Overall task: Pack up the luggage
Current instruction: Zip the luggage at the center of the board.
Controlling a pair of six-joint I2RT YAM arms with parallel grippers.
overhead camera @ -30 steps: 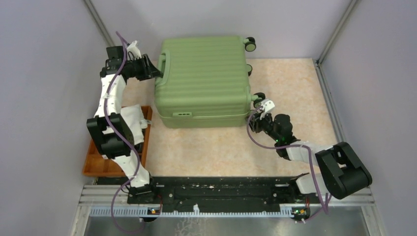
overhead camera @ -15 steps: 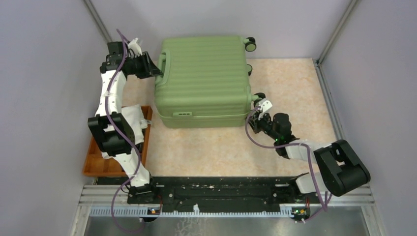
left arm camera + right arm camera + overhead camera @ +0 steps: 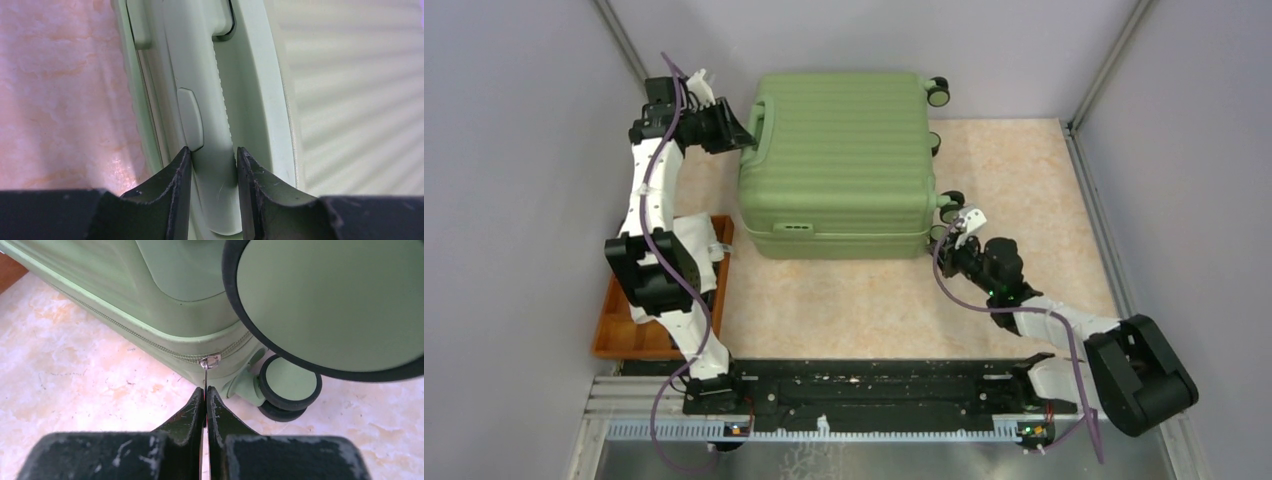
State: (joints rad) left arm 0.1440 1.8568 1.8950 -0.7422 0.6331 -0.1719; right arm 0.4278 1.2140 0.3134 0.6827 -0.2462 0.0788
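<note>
Contact is made at two ends of the luggage [image 3: 839, 165], which lies shut and flat on the tabletop [image 3: 1014, 180], ribbed shell up, ahead of both arms. The right gripper [image 3: 205, 395] is fully closed, pinching the thin zipper pull [image 3: 207, 376] that hangs from the slider just beyond its fingertips. The slider sits at the case's corner, and a wheel [image 3: 290, 387] is just to the gripper's right.

The left gripper [image 3: 212, 160] is part-way open, with one finger on each side of the handle [image 3: 210, 100]. It appears to be clamped on the bar.

The next move turns on the zipper seam. From the right gripper it runs off to the left along the side of the case, and to the right it bends around the corner behind the wheel. Any pull will probably have to follow that line rather than tug outward, or the tab could slip from the fingers. The right arm is the only one near the slider. The left arm, at the far end, seems placed to steady the case against the drag. Whether the zip is being opened or closed cannot be told.
</note>
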